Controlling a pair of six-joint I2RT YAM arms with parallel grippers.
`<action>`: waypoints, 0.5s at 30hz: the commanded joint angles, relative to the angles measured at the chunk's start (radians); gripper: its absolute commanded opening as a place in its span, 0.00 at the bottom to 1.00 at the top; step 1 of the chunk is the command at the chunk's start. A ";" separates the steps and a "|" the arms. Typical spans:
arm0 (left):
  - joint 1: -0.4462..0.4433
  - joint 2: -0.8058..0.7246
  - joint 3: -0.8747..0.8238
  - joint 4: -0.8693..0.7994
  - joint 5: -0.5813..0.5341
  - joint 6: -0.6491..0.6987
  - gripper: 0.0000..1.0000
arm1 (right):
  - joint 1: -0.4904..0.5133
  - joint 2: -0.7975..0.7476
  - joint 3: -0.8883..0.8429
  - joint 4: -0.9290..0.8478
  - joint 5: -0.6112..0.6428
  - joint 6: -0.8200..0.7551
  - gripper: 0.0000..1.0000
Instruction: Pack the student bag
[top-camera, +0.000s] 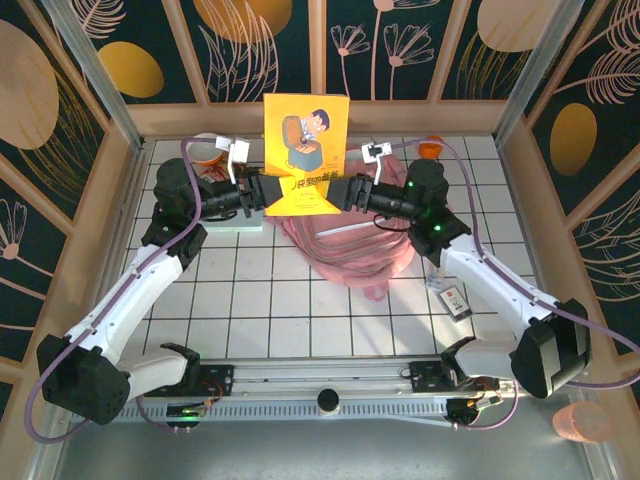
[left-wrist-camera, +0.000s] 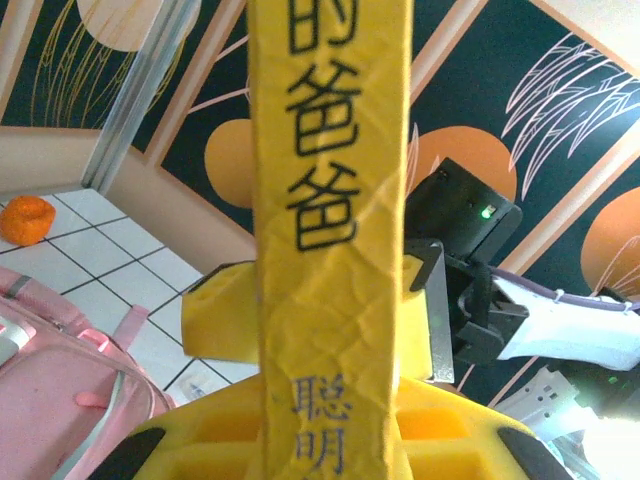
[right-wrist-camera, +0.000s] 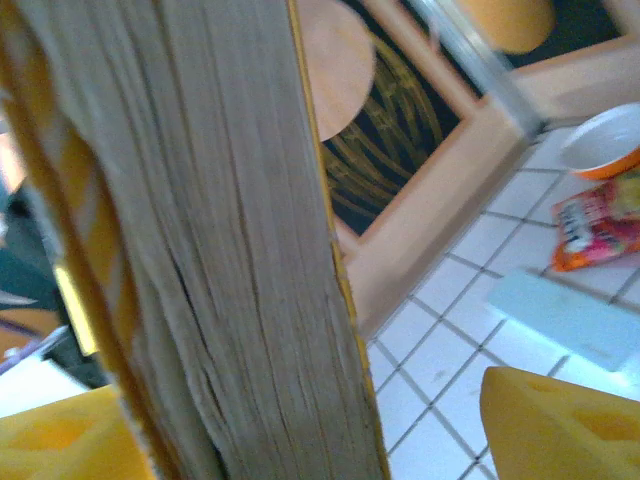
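Bag (top-camera: 345, 250), pink and slumped flat, lies on the tiled table (top-camera: 260, 300) at centre, toward the far side, between the two arms. Whether its main compartment is unzipped cannot be determined; the opening is hidden beneath the load. Directly above it a yellow book (top-camera: 305, 140) is held upright, clear of the fabric. Left tool (top-camera: 262, 193) is closed on the book's lower spine edge, both pads flush to the covers. Right tool (top-camera: 347, 190) straddles the page edge, jaws partly open: one finger (right-wrist-camera: 60, 440) lies against the cover, while the other stands off with a visible gap. A bowl (right-wrist-camera: 600, 140) and a snack packet (right-wrist-camera: 600, 222) sit at the table's far left. Assessment: packing is at an early stage. The book is not yet in the bag, and lowering it remains.
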 joint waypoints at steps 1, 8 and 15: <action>-0.010 -0.012 0.017 0.187 0.036 -0.022 0.00 | 0.004 0.030 -0.029 0.201 -0.160 0.108 0.75; -0.013 0.001 -0.008 0.149 0.007 0.024 0.08 | 0.004 0.003 -0.038 0.330 -0.181 0.115 0.39; -0.012 -0.048 0.016 -0.188 -0.200 0.343 0.65 | -0.116 -0.142 -0.047 -0.003 -0.060 -0.112 0.00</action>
